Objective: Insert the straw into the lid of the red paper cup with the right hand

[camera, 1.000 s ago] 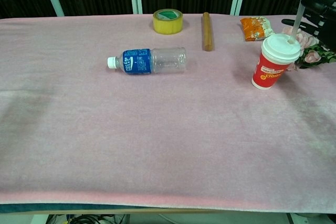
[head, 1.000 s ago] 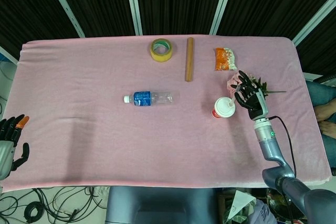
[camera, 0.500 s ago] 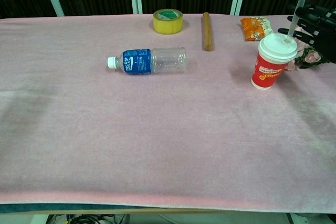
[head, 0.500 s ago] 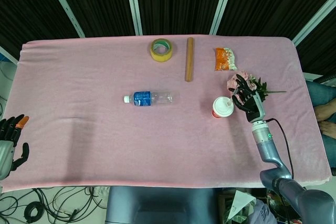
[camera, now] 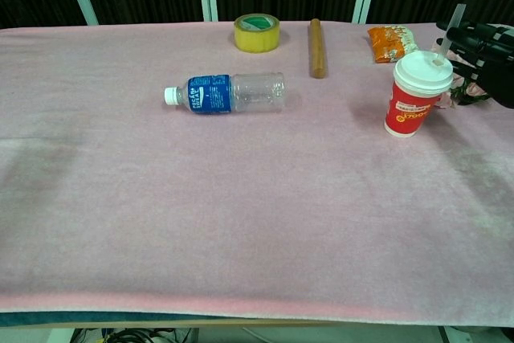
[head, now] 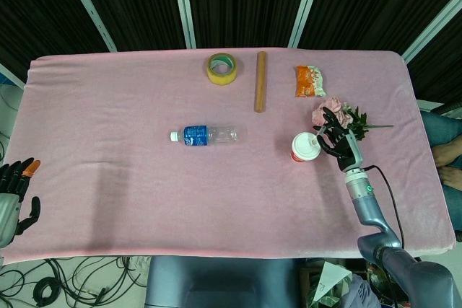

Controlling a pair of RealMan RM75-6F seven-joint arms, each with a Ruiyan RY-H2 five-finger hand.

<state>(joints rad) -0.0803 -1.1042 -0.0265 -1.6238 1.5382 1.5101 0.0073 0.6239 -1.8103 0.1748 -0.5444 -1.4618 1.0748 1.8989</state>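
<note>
The red paper cup (head: 304, 149) (camera: 411, 104) stands upright with its white lid (camera: 423, 71) on, at the right of the pink table. A pale straw (camera: 453, 25) leans to the right with its lower end in the lid; only a short length shows above. My right hand (head: 337, 139) (camera: 484, 46) is just right of the cup and pinches the straw's upper part in its dark fingers. My left hand (head: 14, 187) hangs off the table's front left corner, fingers apart, holding nothing.
A clear bottle with a blue label (head: 206, 135) (camera: 229, 92) lies mid-table. At the back are a yellow tape roll (head: 222, 68), a wooden stick (head: 260, 91) and an orange snack packet (head: 309, 81). Pink flowers (head: 333, 112) lie right behind my right hand.
My right hand has come down toward the cup, and the straw has sunk deeper through the lid. The cup has shifted slightly left. The left hand has not moved.
</note>
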